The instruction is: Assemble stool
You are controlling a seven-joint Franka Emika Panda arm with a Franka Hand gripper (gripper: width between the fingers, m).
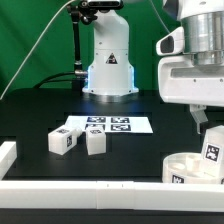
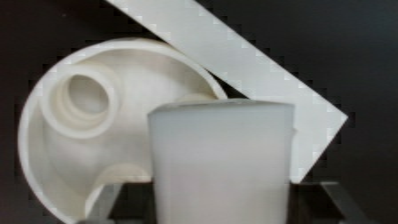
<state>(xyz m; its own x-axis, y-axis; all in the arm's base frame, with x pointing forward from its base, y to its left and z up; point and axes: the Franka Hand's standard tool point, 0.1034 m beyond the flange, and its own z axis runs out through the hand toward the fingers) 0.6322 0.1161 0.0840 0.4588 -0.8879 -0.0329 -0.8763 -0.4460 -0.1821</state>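
Gripper point(image 2: 217, 200) pinches leg point(image 1: 212, 152) above seat point(image 1: 182, 168), lower right of exterior view; any tilt risks missing socket point(image 2: 86, 100), jamming.

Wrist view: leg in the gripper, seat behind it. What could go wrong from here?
1. The leg already stands in the socket in the seat; tilting it now could jam it.
2. The seat appears unclamped beside the border rail; pressure may slide or tip it.
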